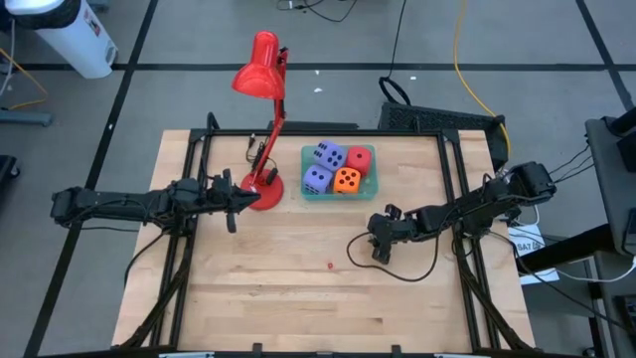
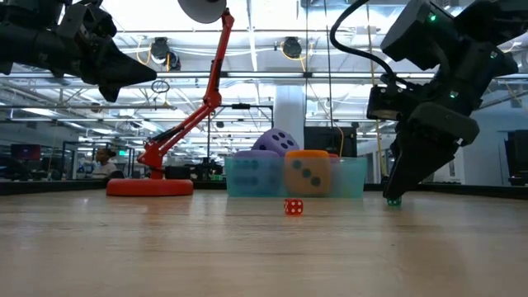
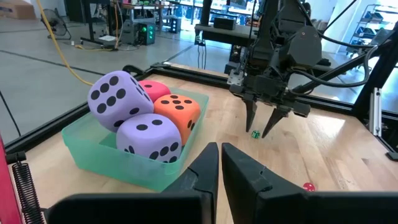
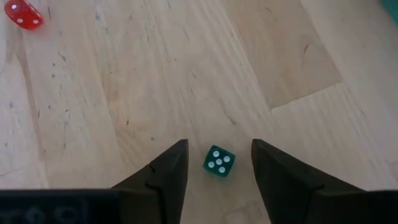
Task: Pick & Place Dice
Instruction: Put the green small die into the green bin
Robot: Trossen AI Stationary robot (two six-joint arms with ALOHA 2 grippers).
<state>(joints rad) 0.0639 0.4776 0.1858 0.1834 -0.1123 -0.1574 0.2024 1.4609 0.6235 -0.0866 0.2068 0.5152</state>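
Observation:
Four big soft dice sit in a green tray (image 1: pixel 338 196) at the table's far middle: two purple (image 1: pixel 329 155) (image 1: pixel 317 179), one orange (image 1: pixel 347 180), one red (image 1: pixel 360 159). A small green die (image 4: pixel 218 161) rests on the wood to the tray's near right. My right gripper (image 4: pixel 217 168) slants down over it, open, with one finger on each side of the die and a gap to each. A small red die (image 1: pixel 330 266) lies nearer the front. My left gripper (image 3: pixel 221 155) hangs shut above the table, left of the tray, by the lamp's base.
A red desk lamp (image 1: pixel 263 119) stands left of the tray, its round base (image 1: pixel 266 191) on the table close to my left gripper. Black frame rails (image 1: pixel 194 159) run along the table's sides. Bare wood lies across the near half.

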